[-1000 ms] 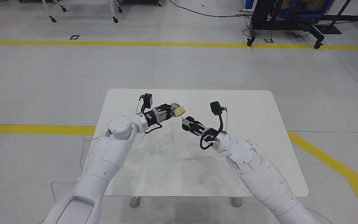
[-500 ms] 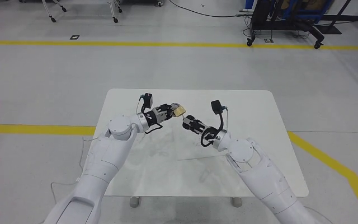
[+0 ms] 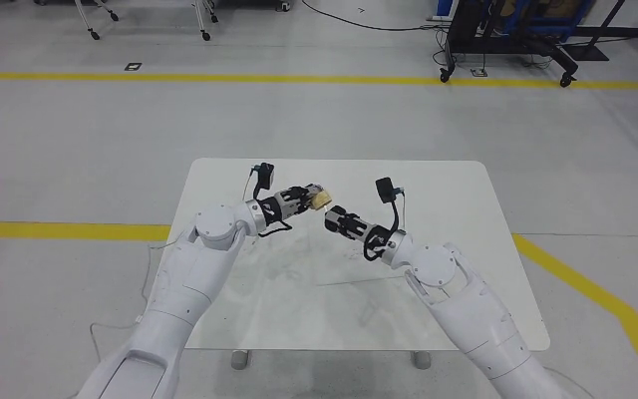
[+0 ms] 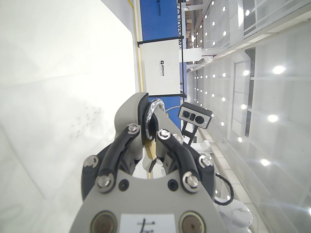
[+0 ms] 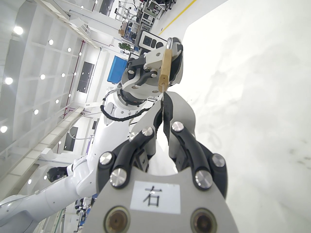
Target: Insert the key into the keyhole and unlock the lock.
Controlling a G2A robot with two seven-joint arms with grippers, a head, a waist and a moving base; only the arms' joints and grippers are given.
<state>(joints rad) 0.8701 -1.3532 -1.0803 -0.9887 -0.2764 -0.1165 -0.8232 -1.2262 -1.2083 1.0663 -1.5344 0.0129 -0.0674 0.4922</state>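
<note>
A brass padlock point(image 3: 319, 199) with a silver shackle point(image 4: 155, 104) is held above the white table point(image 3: 449, 199) by my left gripper point(image 3: 309, 196), which is shut on it. In the right wrist view the padlock point(image 5: 165, 69) stands edge-on with its bottom end towards my right gripper point(image 5: 165, 98). That gripper is shut on a thin key point(image 5: 163, 109), seen edge-on between the pads. The key's tip sits right at the padlock's bottom end. Whether it is in the keyhole is hidden. From above, my right gripper point(image 3: 333, 218) lies just right of and below the padlock.
Both grippers hover over the middle of the table, whose top point(image 5: 243, 61) bears only faint scuff marks. A yellow floor line point(image 3: 80, 230) runs past the table's sides, and a dark cart point(image 3: 508, 40) stands far behind.
The left wrist has shifted slightly, turning the padlock a little. The right gripper with the key stays almost where it was, close to the lock.
</note>
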